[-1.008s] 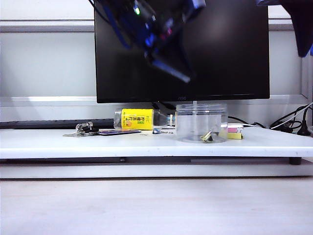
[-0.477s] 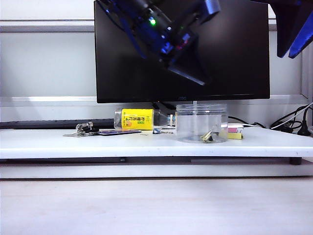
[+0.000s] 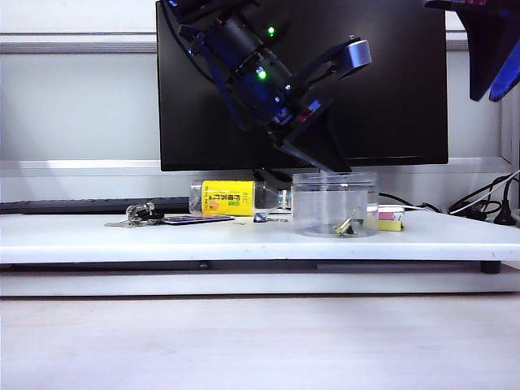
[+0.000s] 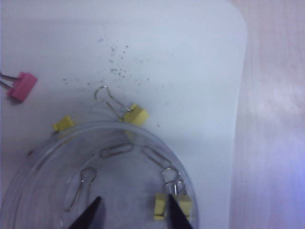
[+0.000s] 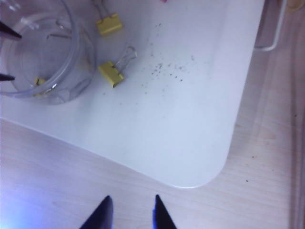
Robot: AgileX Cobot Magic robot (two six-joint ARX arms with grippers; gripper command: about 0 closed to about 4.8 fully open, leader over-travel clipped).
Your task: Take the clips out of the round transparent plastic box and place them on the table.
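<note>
Over the round transparent plastic box (image 3: pixel 335 204) on the table (image 3: pixel 244 236), my left gripper (image 3: pixel 323 158) has come down from mid-screen height to the rim, jaws partly open and empty, arm slanting in from the upper left. One of the clips (image 4: pixel 172 206) lies inside the box under the right fingertip; two clips (image 5: pixel 112 72) lie outside beside its wall. My right gripper (image 5: pixel 129 212) hangs high at the right, slightly open, empty; keys (image 3: pixel 138 214), bottle (image 3: pixel 231 197) and monitor (image 3: pixel 390 114) stand behind, clear of the box.

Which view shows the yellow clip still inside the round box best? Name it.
The left wrist view: the yellow clip lies inside the round transparent plastic box, beside the open left gripper. The right wrist view shows only a yellow speck through the wall; the exterior view a small side-on glimpse.
</note>
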